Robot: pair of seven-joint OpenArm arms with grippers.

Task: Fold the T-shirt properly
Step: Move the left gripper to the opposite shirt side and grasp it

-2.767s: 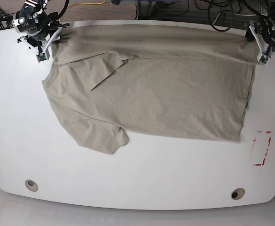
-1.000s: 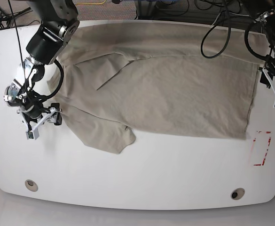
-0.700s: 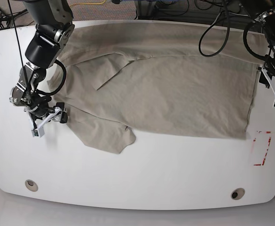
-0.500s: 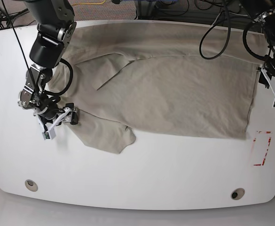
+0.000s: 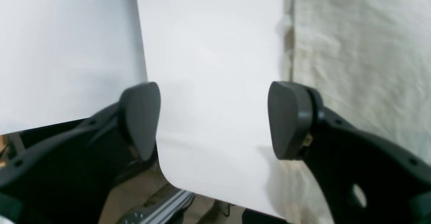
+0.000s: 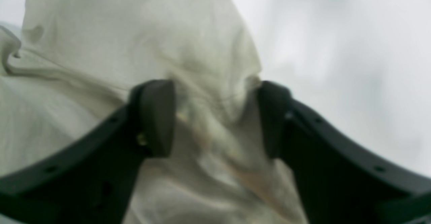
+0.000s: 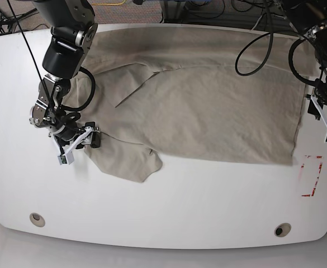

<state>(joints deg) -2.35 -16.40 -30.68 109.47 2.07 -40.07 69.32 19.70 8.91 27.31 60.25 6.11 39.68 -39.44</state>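
The table (image 7: 169, 218) is covered over most of its upper half by the T-shirt (image 7: 208, 106), which is spread across the centre of the base view, reaching from about 9 o'clock to 3 o'clock. One lengthwise fold seems to be in place along the 12 o'clock edge, where a doubled band and an inward-turned sleeve are seen; the lower sleeve at 8 o'clock is not yet folded in, and the crosswise folds are judged to remain. The task is therefore taken to be in an early-to-middle stage.

The right gripper (image 7: 78, 139) is set at the 8 o'clock sleeve edge. In its wrist view a ridge of cloth is bunched between the jaws of the right gripper (image 6: 215, 116), which are partly parted; whether the cloth is pinched cannot be told.

The left gripper (image 5: 215, 119) is held wide apart at 3 o'clock, over bare table just beside the hem, with nothing between its pads.

No containers are seen in any view.
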